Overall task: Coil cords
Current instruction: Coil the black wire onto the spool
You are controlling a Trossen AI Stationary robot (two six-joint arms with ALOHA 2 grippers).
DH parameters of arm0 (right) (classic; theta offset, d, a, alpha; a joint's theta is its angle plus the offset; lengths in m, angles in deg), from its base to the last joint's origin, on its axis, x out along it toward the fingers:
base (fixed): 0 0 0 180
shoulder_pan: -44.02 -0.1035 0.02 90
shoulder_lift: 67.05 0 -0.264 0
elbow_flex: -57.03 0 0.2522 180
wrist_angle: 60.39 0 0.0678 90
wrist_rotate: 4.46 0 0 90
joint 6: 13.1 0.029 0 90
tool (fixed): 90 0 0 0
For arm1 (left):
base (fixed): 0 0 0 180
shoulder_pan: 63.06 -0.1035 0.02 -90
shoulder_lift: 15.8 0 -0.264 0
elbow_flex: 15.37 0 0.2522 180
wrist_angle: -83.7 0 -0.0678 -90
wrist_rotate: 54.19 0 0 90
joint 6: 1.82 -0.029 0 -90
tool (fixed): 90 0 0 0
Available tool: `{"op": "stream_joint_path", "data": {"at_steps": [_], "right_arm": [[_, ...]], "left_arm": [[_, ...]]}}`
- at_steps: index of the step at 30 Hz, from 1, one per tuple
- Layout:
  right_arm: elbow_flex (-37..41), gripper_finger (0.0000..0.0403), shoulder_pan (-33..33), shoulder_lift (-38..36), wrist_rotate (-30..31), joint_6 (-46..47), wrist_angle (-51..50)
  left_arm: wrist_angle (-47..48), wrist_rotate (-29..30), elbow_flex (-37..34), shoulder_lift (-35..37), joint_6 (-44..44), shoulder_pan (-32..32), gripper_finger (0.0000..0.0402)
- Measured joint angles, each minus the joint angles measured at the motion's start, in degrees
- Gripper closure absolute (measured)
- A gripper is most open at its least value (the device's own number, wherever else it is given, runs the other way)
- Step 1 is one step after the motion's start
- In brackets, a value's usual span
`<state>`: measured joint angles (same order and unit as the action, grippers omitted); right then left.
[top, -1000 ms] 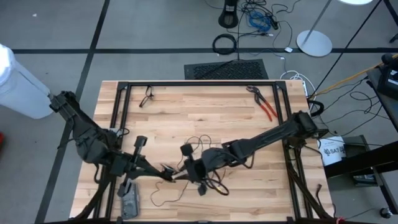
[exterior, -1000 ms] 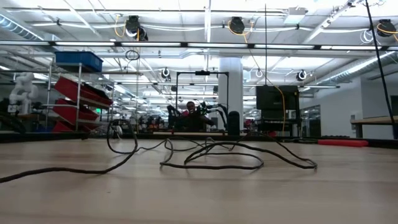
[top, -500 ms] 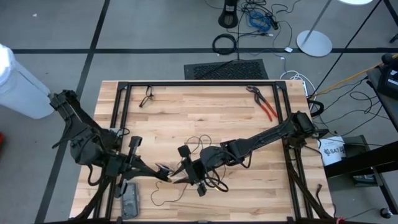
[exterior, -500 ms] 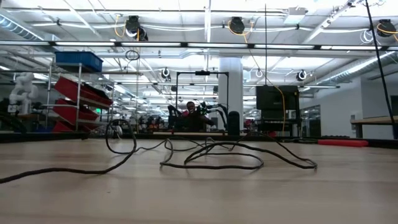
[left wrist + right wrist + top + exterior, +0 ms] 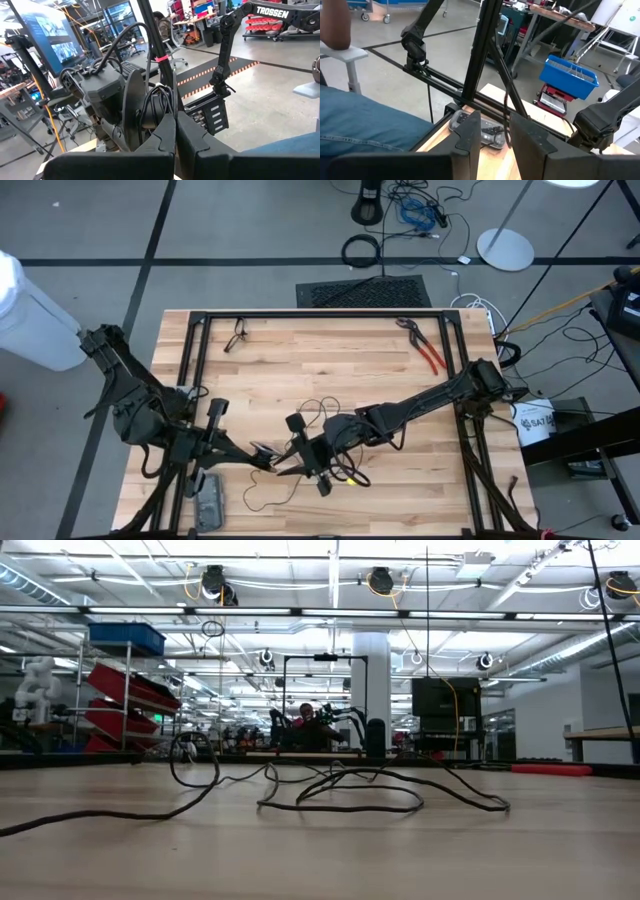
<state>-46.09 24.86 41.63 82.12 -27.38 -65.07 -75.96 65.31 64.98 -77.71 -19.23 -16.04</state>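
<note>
high view: a wooden table (image 5: 330,370) is seen from above, with the thin black cord (image 5: 322,412) lying in loose loops near the table's front middle. the left gripper (image 5: 268,458) is placed just beside the cord's loops on the left arm's side, its fingers clenched together. the right gripper (image 5: 290,467) is set close against the left one, over the cord's loops; how far its fingers are parted cannot be told here. red-handled pliers (image 5: 424,346) are laid well apart from the cord, near the table's far right corner. low view: the cord (image 5: 340,790) is shown sprawled across the table top in several flat loops, one end trailing off to the side. left wrist view: the left gripper's fingers (image 5: 165,137) are seen pressed together, the rim of a black spool of cord grasped between them. right wrist view: the right gripper's fingers (image 5: 470,131) stand apart with a gap between, and a thin dark strand of cord (image 5: 507,112) is seen rising through that gap.
</note>
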Motion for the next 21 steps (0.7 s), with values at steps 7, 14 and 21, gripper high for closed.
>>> {"op": "stream_joint_path", "data": {"at_steps": [7,14,21], "right_arm": [[0.0,0.0314,0.0,0.5,0.0,0.1,2.4],[0.0,0.0324,0.5,2.1,-1.8,-0.6,4.5],[0.0,0.0393,0.6,1.8,-1.9,-1.2,4.7]], "left_arm": [[0.0,0.0,0.0,0.0,0.0,0.0,0.04],[0.0,0.5,0.0,0.0,0.0,0.0,0.04],[0.1,0.6,0.0,0.0,0.1,-0.1,0.04]]}}
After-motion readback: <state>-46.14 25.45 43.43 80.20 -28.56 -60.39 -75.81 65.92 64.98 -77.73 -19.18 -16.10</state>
